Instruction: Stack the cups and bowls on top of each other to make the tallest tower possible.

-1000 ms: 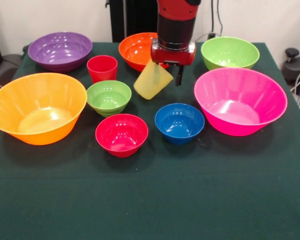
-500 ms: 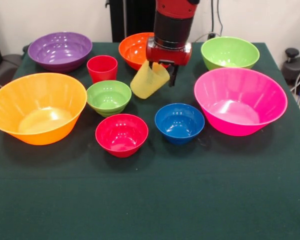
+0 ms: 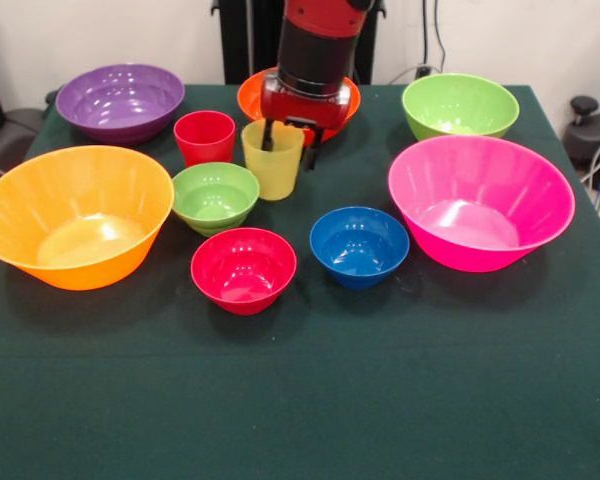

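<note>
the gripper (image 3: pixel 287 144) is open at the yellow cup's (image 3: pixel 273 163) rim, one finger inside, cup upright on the table just beside the small green bowl (image 3: pixel 217 195). pushing the cup with open fingers.

You get bright, even light from above: soft white glare on the pink bowl (image 3: pixel 480 203) and orange-yellow bowl (image 3: pixel 73 214), faint shadows on the tabletop (image 3: pixel 300 400), everything sharp.

The arm comes down from above, its pincer (image 3: pixel 287 146) pointing downward, 2 fingers (image 3: pixel 267 136) spread apart.
</note>
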